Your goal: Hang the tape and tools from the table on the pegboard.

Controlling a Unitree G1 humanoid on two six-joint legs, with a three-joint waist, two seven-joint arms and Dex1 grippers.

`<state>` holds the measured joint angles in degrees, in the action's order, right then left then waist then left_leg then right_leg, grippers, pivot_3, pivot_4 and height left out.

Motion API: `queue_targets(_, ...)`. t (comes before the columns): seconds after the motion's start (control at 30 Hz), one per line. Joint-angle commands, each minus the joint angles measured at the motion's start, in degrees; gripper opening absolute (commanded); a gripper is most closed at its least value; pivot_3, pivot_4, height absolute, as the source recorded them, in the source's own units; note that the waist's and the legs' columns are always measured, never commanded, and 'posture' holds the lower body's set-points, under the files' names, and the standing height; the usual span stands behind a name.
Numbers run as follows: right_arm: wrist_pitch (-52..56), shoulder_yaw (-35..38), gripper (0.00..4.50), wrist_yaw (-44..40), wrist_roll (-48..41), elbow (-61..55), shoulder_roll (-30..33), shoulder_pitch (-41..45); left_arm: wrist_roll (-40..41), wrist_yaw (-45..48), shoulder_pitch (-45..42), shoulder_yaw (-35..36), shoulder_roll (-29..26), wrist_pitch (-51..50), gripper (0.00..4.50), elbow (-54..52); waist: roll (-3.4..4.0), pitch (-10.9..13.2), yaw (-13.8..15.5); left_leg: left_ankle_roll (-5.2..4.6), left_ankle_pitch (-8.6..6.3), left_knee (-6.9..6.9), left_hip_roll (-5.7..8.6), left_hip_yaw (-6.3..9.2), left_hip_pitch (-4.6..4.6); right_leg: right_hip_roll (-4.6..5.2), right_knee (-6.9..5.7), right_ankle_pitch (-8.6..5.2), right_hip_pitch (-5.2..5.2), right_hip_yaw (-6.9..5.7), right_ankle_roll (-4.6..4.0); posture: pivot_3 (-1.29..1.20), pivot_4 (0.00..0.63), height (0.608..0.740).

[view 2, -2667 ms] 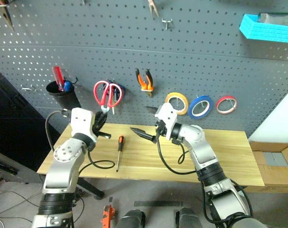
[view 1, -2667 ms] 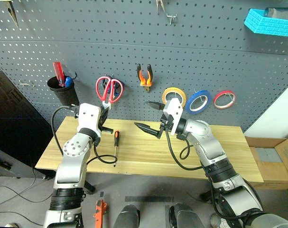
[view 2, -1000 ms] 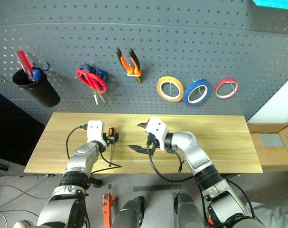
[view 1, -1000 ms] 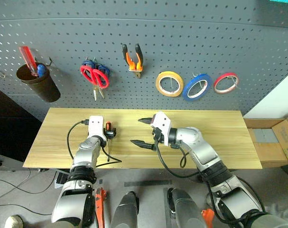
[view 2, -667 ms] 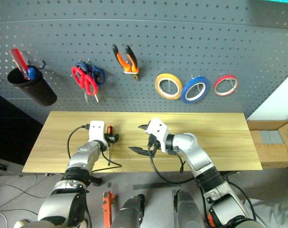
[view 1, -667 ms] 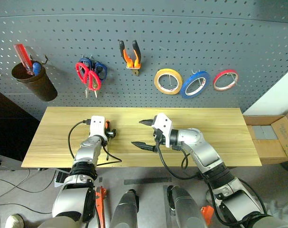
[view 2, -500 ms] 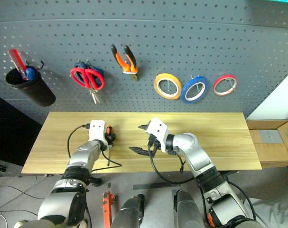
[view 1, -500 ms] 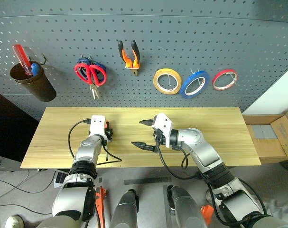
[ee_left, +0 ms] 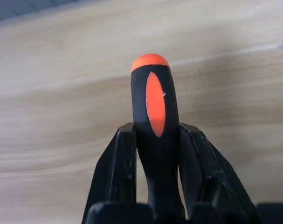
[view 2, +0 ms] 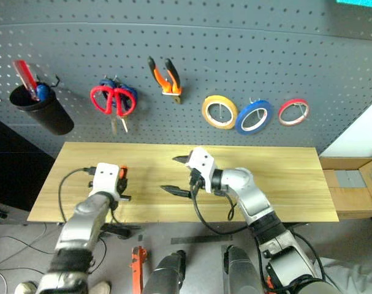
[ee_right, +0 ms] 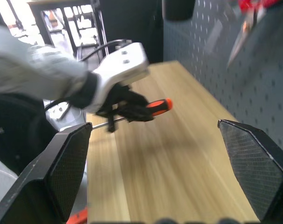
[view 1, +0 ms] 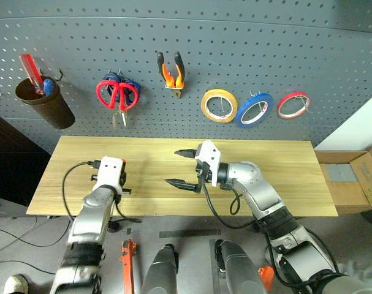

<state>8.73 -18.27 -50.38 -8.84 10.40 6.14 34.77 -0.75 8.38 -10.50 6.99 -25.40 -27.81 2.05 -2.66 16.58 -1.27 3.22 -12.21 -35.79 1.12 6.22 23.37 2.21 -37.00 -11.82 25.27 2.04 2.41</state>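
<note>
The left gripper [ee_left: 156,140] covers the lower handle of the screwdriver [ee_left: 153,100] — its shaft is hidden there. In the head views the handle is a small orange sliver beside the gripper's white housing. The blue-handled scissors [view 1: 116,79] sit mostly hidden behind the red-handled scissors [view 1: 117,95] on the pegboard [view 1: 247,49] — their blades cannot be told apart.

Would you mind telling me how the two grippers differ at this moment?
The left gripper is clamped on the screwdriver by its orange-and-black handle, while the right gripper holds nothing. The left one's fingers sit close together; the right one's are spread wide. The left is near the table's left end, the right over its middle. Both have two black fingers.
</note>
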Motion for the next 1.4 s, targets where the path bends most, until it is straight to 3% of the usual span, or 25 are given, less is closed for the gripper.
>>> queue_targets(0.03,2.79,1.74,4.5,1.08,-3.43,-6.9,-1.33,0.89,-5.14,-2.2,5.83,3.31,-3.49,-3.26,0.89,-18.34,-0.06,-0.45,0.51,0.03,0.02,0.0,0.0,0.05,0.07,-0.01,0.03,0.01,0.04,-0.05,-0.01,0.14,0.145,0.74)
queue_targets(0.17,8.1,3.0,4.5,3.5,-6.99,-11.57,-4.26,3.25,-11.2,-6.11,5.33,11.26,-8.28,-6.05,0.89,-29.15,-0.24,-1.29,1.47,0.03,0.01,0.0,0.01,0.06,0.11,-0.04,0.07,0.0,0.04,-0.09,0.0,0.17,0.123,0.74)
queue_targets(0.27,10.97,4.18,4.5,5.98,-9.19,-12.3,-7.35,6.26,-11.92,-6.08,-3.33,13.35,-14.09,-3.54,0.89,-25.56,-0.3,-1.67,2.42,0.28,0.18,-0.01,-0.15,0.18,0.1,-0.21,0.06,-0.02,0.02,-0.33,0.03,0.17,0.121,0.74)
queue_targets(0.4,11.06,6.34,4.5,9.76,-10.14,-9.43,-11.81,12.32,-11.62,-6.29,-23.83,10.47,-21.26,5.77,0.89,-7.17,-0.33,-2.38,3.19,0.47,0.36,-0.06,-0.39,0.29,0.06,-0.25,0.11,0.08,-0.17,-0.92,-0.06,0.17,0.133,0.74)
queue_targets(0.5,11.08,7.62,4.5,10.78,-10.56,-7.4,-12.91,15.05,-12.69,-6.46,-35.49,6.51,-22.8,12.72,0.89,4.63,-0.43,-2.63,3.2,0.49,0.37,-0.04,-0.55,0.26,-0.03,-0.27,0.11,0.13,-0.22,-1.19,-0.13,0.15,0.148,0.74)
queue_targets(0.6,9.08,8.82,4.5,11.34,-10.32,-3.34,-13.54,18.75,-14.68,-7.79,-49.66,1.49,-22.85,23.66,0.89,23.51,-0.4,-2.66,3.1,0.52,0.36,0.0,-0.58,0.18,-0.03,-0.27,0.09,0.15,-0.15,-1.2,-0.2,0.12,0.174,0.74)
queue_targets(0.73,5.49,9.74,4.5,12.79,-8.35,0.73,-12.91,22.65,-14.82,-9.24,-59.71,-1.09,-21.69,33.86,0.89,42.61,-0.22,-2.53,2.21,0.51,0.34,0.05,-0.63,0.07,0.08,-0.31,0.07,0.23,0.04,-1.18,-0.35,0.07,0.218,0.74)
queue_targets(0.87,4.74,9.73,4.5,12.81,-7.63,2.06,-11.72,23.69,-14.49,-9.75,-65.51,-2.3,-21.05,39.74,0.89,53.09,-0.16,-2.2,0.91,0.44,0.27,0.06,-0.67,0.0,0.11,-0.3,0.01,0.25,0.1,-1.17,-0.44,0.05,0.261,0.74)
queue_targets(1.03,5.66,9.02,4.5,12.72,-7.58,1.4,-10.73,22.76,-14.2,-11.35,-67.49,-2.46,-21.43,43.41,0.89,59.72,0.05,-1.38,0.48,0.39,0.23,-0.08,-0.69,0.05,0.48,-0.3,-0.1,0.27,0.38,-1.22,-0.48,0.04,0.292,0.74)
queue_targets(1.13,7.15,8.64,4.5,13.08,-7.78,-0.42,-10.28,21.52,-13.08,-11.94,-63.75,-1.49,-21.96,44.43,0.89,60.0,0.15,-0.86,0.3,0.39,0.23,-0.18,-0.68,0.05,0.47,-0.29,-0.17,0.26,0.36,-1.21,-0.47,0.03,0.305,0.74)
queue_targets(1.27,9.05,7.99,4.5,12.99,-7.84,-2.84,-8.94,19.54,-10.37,-11.74,-54.16,1.08,-21.89,42.83,0.89,52.97,0.46,-0.52,-0.31,0.38,0.23,-0.19,-0.68,0.03,0.45,-0.28,-0.22,0.27,0.36,-1.17,-0.47,0.04,0.31,0.74)
queue_targets(1.4,10.16,7.96,4.5,13.21,-8.02,-3.92,-8.26,18.76,-7.15,-11.63,-40.92,5.07,-20.84,35.72,0.89,37.41,0.35,-0.28,-1.14,0.38,0.23,-0.17,-0.72,-0.02,0.56,-0.28,-0.22,0.28,0.52,-1.11,-0.49,0.05,0.307,0.74)
